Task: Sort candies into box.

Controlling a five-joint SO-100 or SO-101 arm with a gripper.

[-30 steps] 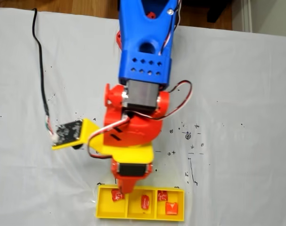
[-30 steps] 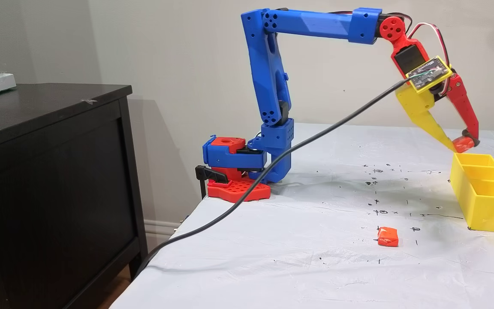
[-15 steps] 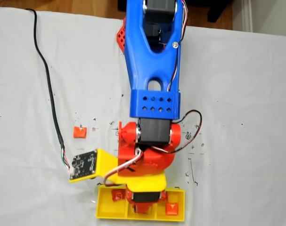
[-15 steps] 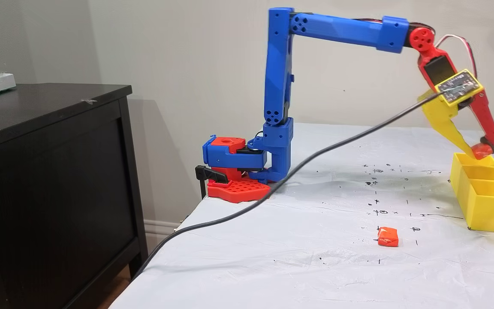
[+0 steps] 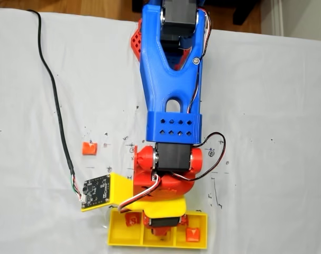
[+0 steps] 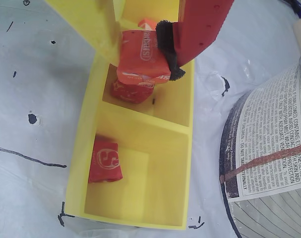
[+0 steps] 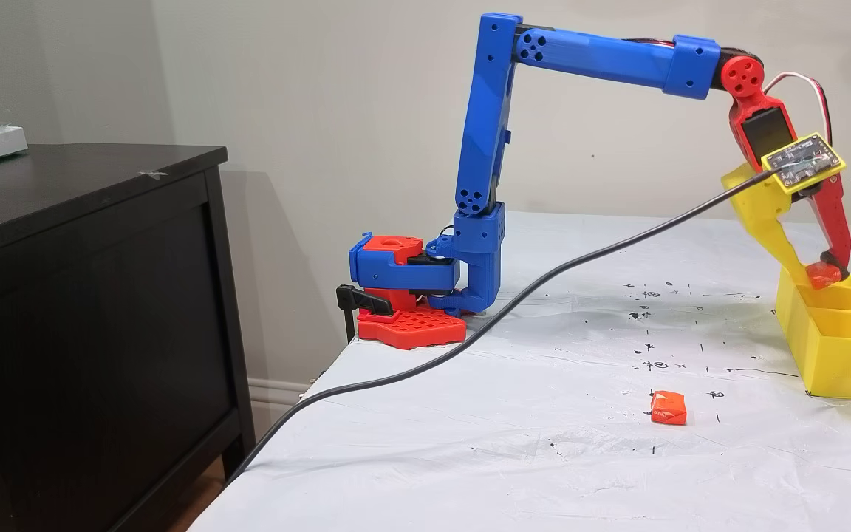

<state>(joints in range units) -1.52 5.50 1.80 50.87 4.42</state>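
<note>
At the top centre of the wrist view, we are holding an orange-red candy point(image 6: 143, 59) pinched in the end effector point(image 6: 140, 52), its yellow and red fingers closed on the wrapper directly over the middle compartment of the yellow box point(image 6: 81, 148). A second candy point(image 6: 132, 91) is lying just beneath it in that compartment, and a red candy with white marks point(image 6: 105, 161) is sitting in the nearest compartment at the lower left. In the side fixed view, at the right edge, the end effector point(image 7: 824, 275) is hanging at the box's point(image 7: 839, 362) rim, while a loose candy point(image 7: 668, 407) is waiting on the white table point(image 7: 544, 458), well apart from it. To release cleanly, we are judging it best to keep centred between the dividers, open the fingers gently so the sweet falls straight, and lift vertically without nudging the walls.
</note>
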